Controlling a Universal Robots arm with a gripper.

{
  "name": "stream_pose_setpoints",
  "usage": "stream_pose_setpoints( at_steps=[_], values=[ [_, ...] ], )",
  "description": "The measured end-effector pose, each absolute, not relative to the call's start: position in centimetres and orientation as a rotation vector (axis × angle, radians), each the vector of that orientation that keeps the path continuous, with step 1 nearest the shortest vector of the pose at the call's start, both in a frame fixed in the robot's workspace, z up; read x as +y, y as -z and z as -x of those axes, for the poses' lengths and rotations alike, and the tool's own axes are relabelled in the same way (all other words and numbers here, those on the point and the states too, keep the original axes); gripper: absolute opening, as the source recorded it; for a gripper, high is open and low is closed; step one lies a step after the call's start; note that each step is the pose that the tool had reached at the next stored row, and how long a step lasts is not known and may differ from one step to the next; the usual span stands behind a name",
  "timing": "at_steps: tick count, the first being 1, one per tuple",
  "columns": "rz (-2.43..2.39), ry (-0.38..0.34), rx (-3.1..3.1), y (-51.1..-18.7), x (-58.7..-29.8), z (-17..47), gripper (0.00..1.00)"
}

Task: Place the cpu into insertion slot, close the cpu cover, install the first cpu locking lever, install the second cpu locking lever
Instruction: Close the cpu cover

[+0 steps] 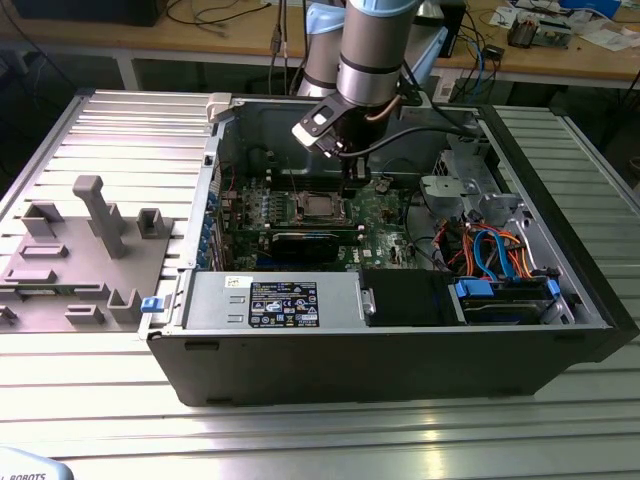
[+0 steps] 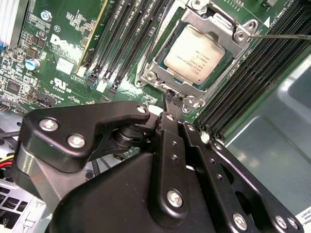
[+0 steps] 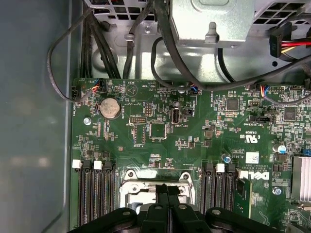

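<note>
The chip [image 2: 194,53] lies flat in its slot [image 1: 305,208] on the green board [image 3: 160,145], with the hinged cover [image 2: 156,62] down around it, so its silver top shows through the square cut-out. What matters is how the pincer [image 2: 169,99] stands to that socket. In the second wrist view its tip meets the socket at one corner, off the chip itself. In the exterior view it hangs just to the exterior view's right of the chip and slightly farther back. The fingers [image 3: 162,204] are pressed together. Nothing is caught between them.

A thin lever rod [image 2: 282,35] runs out from another corner of the socket, across the memory slots [image 2: 243,92]. It looks unlatched.

The arm [image 1: 372,50] drops almost straight down into the open computer case [image 1: 400,350] on the worktop [image 1: 300,440], with the wrist upright and the pincer pointing at the board.
</note>
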State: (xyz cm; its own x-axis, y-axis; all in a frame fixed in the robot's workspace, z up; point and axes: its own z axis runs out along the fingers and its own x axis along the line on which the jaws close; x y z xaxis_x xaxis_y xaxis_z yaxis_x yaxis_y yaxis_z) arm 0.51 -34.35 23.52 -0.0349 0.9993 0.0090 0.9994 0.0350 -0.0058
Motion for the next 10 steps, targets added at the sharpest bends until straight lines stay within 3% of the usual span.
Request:
stream_pose_setpoints(
  at_steps=[10],
  values=[
    [2.175,0.003,-2.252,-23.47,-34.35,-0.08,0.11]
  ],
)
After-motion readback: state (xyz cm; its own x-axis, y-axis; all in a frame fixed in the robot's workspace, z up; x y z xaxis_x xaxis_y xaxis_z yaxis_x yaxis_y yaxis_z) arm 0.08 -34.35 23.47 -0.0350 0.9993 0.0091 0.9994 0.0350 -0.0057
